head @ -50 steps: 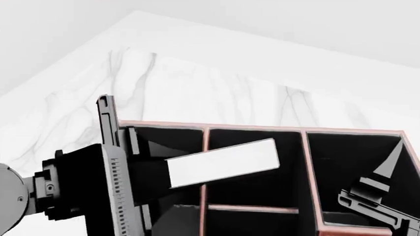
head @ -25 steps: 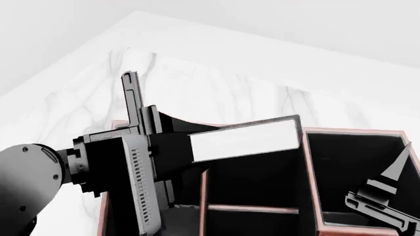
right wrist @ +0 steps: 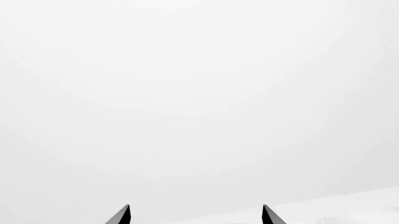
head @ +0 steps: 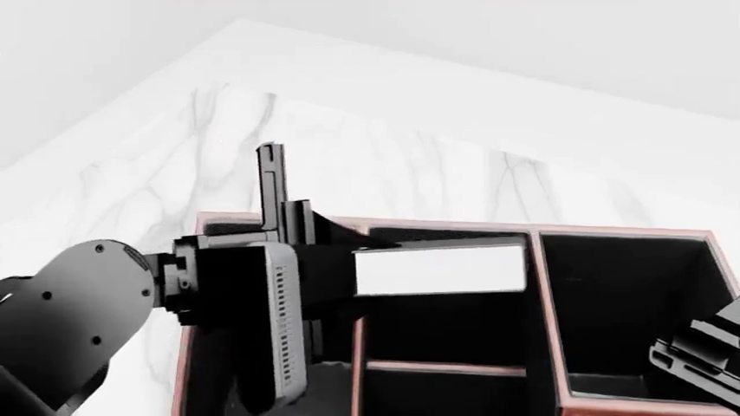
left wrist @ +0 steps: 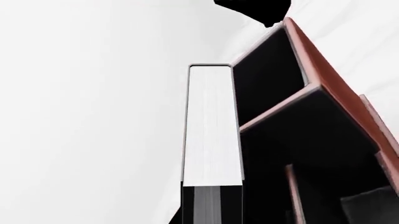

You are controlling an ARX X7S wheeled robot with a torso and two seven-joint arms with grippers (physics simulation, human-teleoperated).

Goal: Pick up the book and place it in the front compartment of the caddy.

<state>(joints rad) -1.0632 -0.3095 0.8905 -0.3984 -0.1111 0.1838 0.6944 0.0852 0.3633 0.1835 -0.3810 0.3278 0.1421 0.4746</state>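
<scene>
The book [head: 439, 269] is thick and black with white page edges turned toward the head camera; it lies nearly level above the caddy [head: 550, 347], with one short end hidden behind the left arm's hardware. The caddy is a reddish-brown box with a pinkish rim and black lining, standing on the white marbled surface [head: 382, 165]. The book spans the caddy's middle far pocket, the front compartment [head: 451, 329], its free end reaching the divider beside it.
</scene>
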